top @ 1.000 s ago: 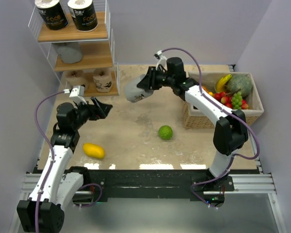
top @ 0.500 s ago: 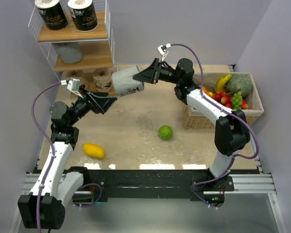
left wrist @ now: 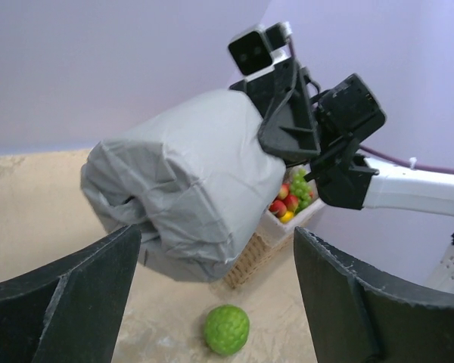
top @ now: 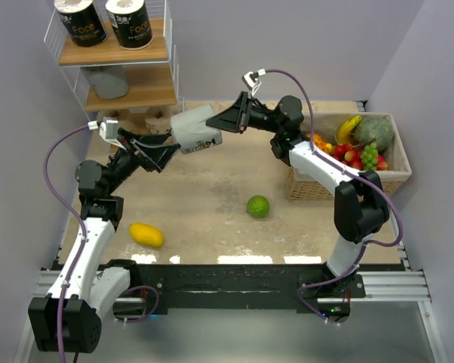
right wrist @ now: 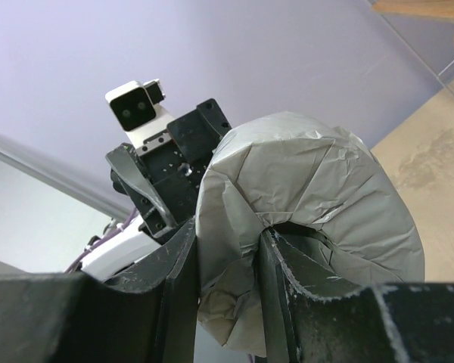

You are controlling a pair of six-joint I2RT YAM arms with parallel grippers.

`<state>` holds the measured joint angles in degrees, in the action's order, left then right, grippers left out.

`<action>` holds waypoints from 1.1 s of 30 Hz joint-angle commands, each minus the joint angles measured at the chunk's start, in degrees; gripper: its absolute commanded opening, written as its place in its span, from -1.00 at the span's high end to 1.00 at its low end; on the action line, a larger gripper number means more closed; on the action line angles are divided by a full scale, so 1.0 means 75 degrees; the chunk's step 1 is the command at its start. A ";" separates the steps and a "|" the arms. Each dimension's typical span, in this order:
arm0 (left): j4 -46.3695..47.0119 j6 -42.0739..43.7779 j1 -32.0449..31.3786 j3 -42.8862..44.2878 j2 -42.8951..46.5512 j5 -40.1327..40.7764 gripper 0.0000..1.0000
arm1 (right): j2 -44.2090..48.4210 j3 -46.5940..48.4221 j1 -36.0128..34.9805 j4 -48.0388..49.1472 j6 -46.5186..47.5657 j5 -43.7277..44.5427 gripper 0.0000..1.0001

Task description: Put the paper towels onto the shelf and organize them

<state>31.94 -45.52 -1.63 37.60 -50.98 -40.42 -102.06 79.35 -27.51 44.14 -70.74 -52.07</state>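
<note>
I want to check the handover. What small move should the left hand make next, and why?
Probably ease the open left hand slightly forward around the grey wrapped paper towel roll. The right hand is shut on its far end in the air, and the roll sits just ahead of the left hand, not yet inside it.

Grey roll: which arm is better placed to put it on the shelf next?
Left, probably. Its open gripper sits right at the grey roll, and the shelf stands on its side. The right gripper holds the roll in mid-air, stretched across and farther from the shelf.
</note>
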 commanded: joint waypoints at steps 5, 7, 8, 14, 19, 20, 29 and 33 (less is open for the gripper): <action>0.1577 -0.0693 -0.0216 -0.0127 -0.0409 -0.0552 -0.61 | -0.0056 0.0037 -0.0164 0.0911 -0.0388 -0.0006 0.35; 0.1542 -0.0716 -0.0345 -0.0220 -0.0445 -0.0423 -0.59 | -0.0068 0.0037 -0.0188 0.0993 -0.0435 -0.0029 0.35; 0.1530 -0.0716 -0.0392 -0.0267 -0.0421 -0.0353 -0.58 | -0.0079 0.0037 -0.0211 0.1028 -0.0458 -0.0029 0.35; 0.1250 -0.0541 -0.0592 -0.0221 -0.0456 -0.0059 -0.57 | 0.0003 -0.0033 -0.0223 0.1017 -0.0412 -0.0041 0.35; -0.0153 0.0150 -0.0591 0.0001 -0.0013 0.0561 -0.65 | 0.0073 -0.0045 -0.0200 0.0691 -0.0167 0.0029 0.35; -0.0390 0.0232 -0.0591 0.0036 0.0070 0.0701 -0.66 | 0.0119 -0.0033 -0.0211 0.0608 -0.0108 0.0052 0.35; -0.1166 0.0350 -0.0591 0.0131 0.0387 0.1429 -0.67 | 0.0085 0.0084 -0.0211 0.0560 -0.0119 0.0182 0.36; -0.0522 -0.0035 -0.0591 -0.0021 0.0131 0.1020 -0.60 | 0.0096 -0.0010 -0.0200 0.0642 -0.0177 0.0193 0.35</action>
<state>24.32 -44.27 -5.78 36.16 -48.84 -31.35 -103.11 78.39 -28.93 45.78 -72.03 -51.99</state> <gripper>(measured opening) 0.816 0.342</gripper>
